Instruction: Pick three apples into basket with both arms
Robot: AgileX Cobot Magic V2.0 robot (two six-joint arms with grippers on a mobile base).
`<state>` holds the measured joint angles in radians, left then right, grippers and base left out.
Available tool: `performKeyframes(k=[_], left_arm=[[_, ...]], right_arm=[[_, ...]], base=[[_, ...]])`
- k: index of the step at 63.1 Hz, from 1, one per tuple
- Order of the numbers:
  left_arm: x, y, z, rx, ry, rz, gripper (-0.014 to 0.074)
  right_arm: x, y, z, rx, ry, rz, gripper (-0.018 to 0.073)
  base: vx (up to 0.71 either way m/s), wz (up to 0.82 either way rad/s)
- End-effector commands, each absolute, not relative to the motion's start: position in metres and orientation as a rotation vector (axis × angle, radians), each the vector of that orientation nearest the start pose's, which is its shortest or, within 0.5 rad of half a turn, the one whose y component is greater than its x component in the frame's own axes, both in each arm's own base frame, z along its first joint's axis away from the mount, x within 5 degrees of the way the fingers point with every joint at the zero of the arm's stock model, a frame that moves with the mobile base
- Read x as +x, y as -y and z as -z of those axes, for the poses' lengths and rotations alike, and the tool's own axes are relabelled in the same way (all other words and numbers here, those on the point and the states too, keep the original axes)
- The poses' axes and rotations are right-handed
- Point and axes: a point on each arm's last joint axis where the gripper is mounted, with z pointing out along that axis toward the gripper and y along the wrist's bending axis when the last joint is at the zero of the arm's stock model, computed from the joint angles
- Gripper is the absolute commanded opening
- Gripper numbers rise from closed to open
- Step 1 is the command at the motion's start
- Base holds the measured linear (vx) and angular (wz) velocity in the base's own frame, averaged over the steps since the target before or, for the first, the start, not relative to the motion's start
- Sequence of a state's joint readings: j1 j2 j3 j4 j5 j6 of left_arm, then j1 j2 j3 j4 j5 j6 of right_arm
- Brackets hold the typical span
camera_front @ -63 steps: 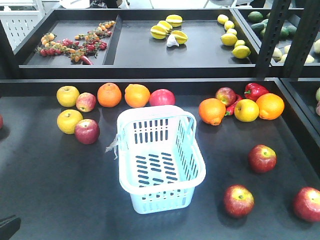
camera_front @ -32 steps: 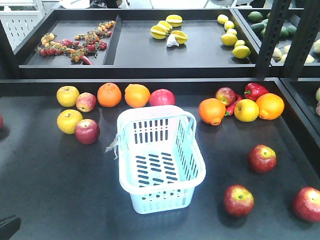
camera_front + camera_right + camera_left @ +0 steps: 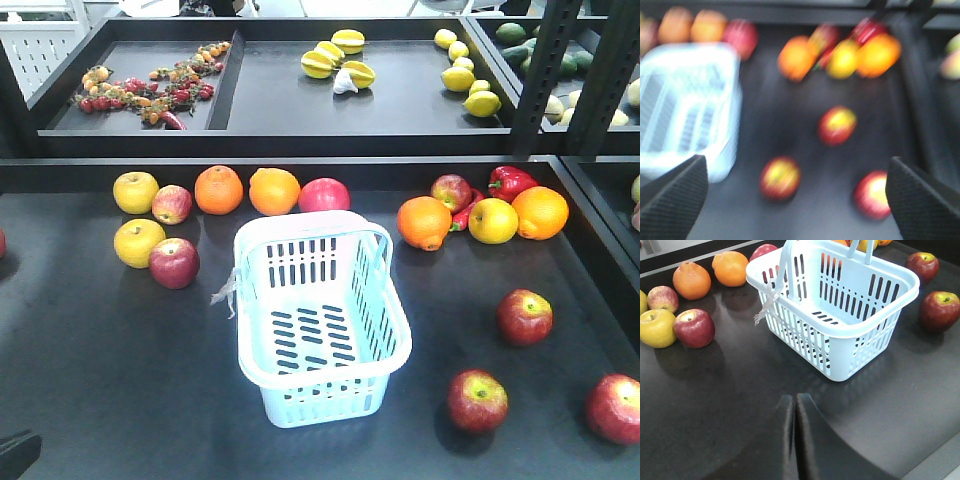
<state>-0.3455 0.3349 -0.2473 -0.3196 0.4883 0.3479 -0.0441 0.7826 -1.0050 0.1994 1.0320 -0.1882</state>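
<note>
The pale blue basket [image 3: 320, 400] stands empty mid-table, handle upright. Three apples lie to its right: one [image 3: 525, 316], one [image 3: 477, 400] and one [image 3: 615, 408] by the right edge. More apples [image 3: 174, 262] sit left of the basket. In the left wrist view my left gripper [image 3: 794, 405] is shut on nothing, low over the table just short of the basket [image 3: 840, 355], with an apple [image 3: 694, 327] to its left. The right wrist view is blurred; my right gripper [image 3: 796, 161] is open wide above the three right-hand apples [image 3: 780, 177], touching none.
Oranges [image 3: 219, 189] and yellow fruits [image 3: 136, 191] line the table's back edge, with a red pepper [image 3: 511, 181] at the right. Behind is a raised shelf [image 3: 300, 130] with star fruit and lemons. A black post [image 3: 545, 70] stands back right.
</note>
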Motion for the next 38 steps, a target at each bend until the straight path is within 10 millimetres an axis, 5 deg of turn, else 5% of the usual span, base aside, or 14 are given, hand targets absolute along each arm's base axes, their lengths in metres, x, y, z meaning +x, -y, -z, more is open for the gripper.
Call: performKeyframes(k=[1, 9, 20, 38], left_arm=[[0.072, 0.039, -0.248, 0.451, -1.902, 0.343, -0.0008], [0.072, 0.039, -0.248, 0.451, -1.902, 0.343, -0.0008], [0.072, 0.039, -0.248, 0.451, -1.902, 0.343, -0.0008], [0.072, 0.039, -0.248, 0.451, -1.902, 0.343, -0.0008]], right_arm=[[0.151, -0.022, -0.396, -0.295, -2.332, -0.289, 0.0689], [0.186, -0.033, -0.380, -0.432, -2.443, -0.493, 0.0681], [0.230, -0.034, -0.343, -0.426, -2.591, -0.564, 0.0673], [0.281, -0.055, -0.284, -0.385, -2.758, -0.357, 0.0661]], base=[[0.00, 0.00], [0.00, 0.00], [0.00, 0.00], [0.00, 0.00]])
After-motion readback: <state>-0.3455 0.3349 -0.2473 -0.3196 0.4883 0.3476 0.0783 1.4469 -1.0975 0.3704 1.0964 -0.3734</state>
